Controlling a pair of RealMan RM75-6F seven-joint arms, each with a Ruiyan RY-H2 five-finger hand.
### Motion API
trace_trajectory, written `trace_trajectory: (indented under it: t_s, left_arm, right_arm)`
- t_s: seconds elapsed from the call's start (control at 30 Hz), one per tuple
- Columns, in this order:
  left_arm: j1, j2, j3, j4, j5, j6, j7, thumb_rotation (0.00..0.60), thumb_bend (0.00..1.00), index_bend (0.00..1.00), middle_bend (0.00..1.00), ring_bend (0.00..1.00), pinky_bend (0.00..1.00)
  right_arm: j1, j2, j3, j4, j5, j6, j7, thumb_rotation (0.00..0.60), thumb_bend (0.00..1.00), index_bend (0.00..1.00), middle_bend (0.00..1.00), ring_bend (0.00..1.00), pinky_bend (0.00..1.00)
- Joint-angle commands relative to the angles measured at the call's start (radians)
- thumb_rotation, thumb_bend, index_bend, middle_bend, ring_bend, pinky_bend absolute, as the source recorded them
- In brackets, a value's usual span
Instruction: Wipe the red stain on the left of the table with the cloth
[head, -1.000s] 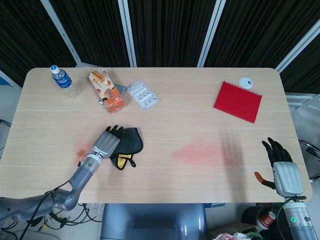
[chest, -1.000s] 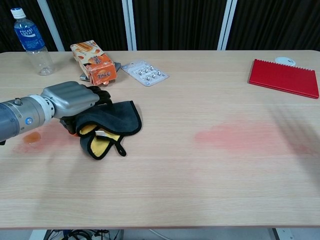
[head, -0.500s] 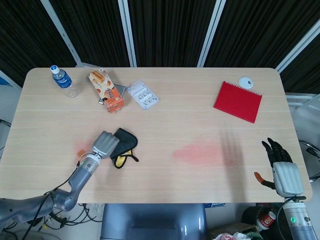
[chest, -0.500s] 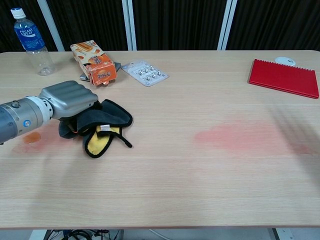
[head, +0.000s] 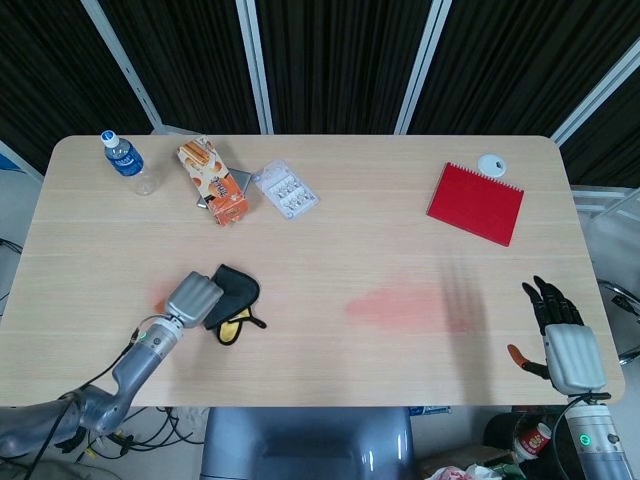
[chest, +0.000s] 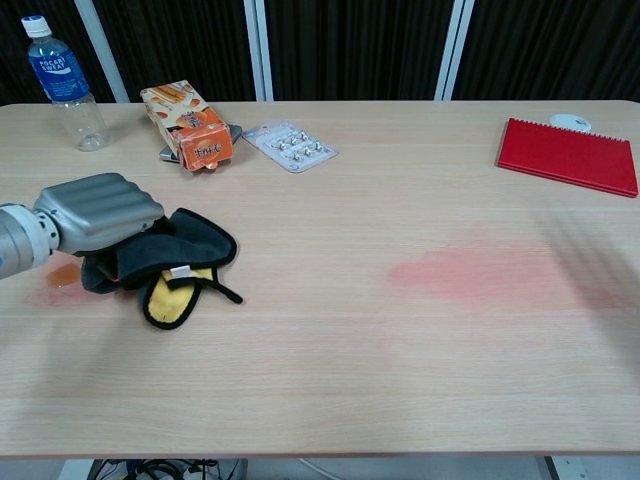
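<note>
My left hand (head: 194, 297) (chest: 95, 212) grips a bunched black cloth with a yellow lining (head: 233, 301) (chest: 175, 270) and holds it down on the table at the front left. A small red-orange stain (chest: 57, 279) (head: 160, 301) lies just left of the cloth, partly hidden by the hand. A larger pale red smear (head: 400, 304) (chest: 475, 270) marks the table right of centre. My right hand (head: 560, 335) hovers over the table near its right front corner, fingers straight and apart, holding nothing.
At the back left stand a water bottle (head: 125, 161) (chest: 62, 84), an orange snack box (head: 213, 181) (chest: 188, 126) and a blister pack (head: 285, 189) (chest: 290, 146). A red notebook (head: 476, 202) (chest: 570, 155) and a small white disc (head: 490, 164) lie at the back right.
My left hand has dragged the cloth leftward and toward the front edge, bunching it smaller. The cloth now lies next to the small red stain. The right hand has not moved.
</note>
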Motion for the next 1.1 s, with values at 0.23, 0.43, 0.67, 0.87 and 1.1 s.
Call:
trace_trajectory:
  t_s: [0.23,0.43,0.67,0.87,1.1]
  left_arm:
    - [0.053,0.05,0.049,-0.013,0.055,0.026,-0.074,0.6,0.48,0.68,0.67,0.58,0.65]
    - [0.084,0.084,0.051,0.008,0.074,0.045,-0.126,0.6,0.48,0.68,0.67,0.58,0.65]
    - [0.102,0.108,0.031,0.053,0.041,0.02,-0.152,0.6,0.48,0.68,0.67,0.58,0.65]
    - [0.105,0.099,-0.005,0.14,-0.005,-0.015,-0.156,0.6,0.48,0.68,0.67,0.58,0.65]
    - [0.105,0.088,-0.022,0.197,-0.009,-0.03,-0.164,0.6,0.48,0.68,0.67,0.58,0.65]
  right_arm:
    - [0.008,-0.014,0.0,-0.004,0.001,-0.01,-0.019,0.6,0.16,0.0,0.0,0.0,0.14]
    - [0.036,-0.052,0.004,-0.011,0.005,-0.046,-0.063,0.6,0.16,0.0,0.0,0.0,0.14]
    - [0.055,-0.083,0.003,-0.017,0.008,-0.069,-0.102,0.6,0.16,0.0,0.0,0.0,0.14]
    - [0.071,-0.108,0.002,-0.019,0.012,-0.086,-0.132,0.6,0.16,0.0,0.0,0.0,0.14]
    - [0.078,-0.119,0.002,-0.019,0.015,-0.09,-0.145,0.6,0.16,0.0,0.0,0.0,0.14]
